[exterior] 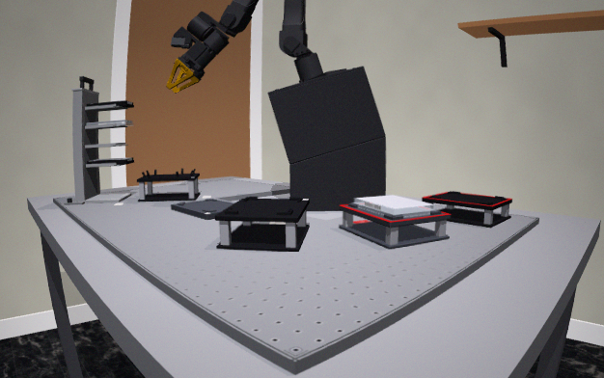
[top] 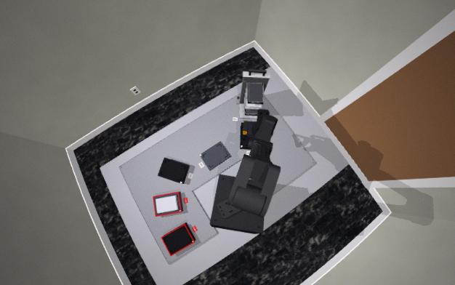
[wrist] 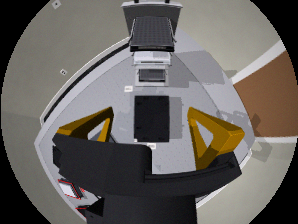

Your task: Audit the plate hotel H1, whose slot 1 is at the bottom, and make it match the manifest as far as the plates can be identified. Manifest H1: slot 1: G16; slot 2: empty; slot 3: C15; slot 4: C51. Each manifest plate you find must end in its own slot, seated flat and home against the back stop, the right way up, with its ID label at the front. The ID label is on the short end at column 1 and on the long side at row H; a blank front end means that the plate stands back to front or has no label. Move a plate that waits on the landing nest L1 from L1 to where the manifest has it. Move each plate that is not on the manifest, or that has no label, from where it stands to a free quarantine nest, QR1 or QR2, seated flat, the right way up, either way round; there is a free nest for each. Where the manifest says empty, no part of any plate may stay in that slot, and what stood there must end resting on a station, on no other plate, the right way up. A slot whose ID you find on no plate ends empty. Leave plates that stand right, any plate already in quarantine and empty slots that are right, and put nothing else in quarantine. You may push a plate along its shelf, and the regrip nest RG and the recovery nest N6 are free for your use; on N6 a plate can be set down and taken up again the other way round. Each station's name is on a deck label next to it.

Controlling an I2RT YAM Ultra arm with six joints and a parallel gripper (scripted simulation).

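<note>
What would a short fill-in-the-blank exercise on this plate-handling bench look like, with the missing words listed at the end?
1. The end effector hangs above the deck with its yellow fingers ____.
2. The white plate rests on a nest whose rim is coloured ____.
3. The other red-rimmed nest carries ____ plate.
4. The tall grey plate hotel stands at the deck's ____ end in the exterior view.

Missing words: open; red; no; left
</note>
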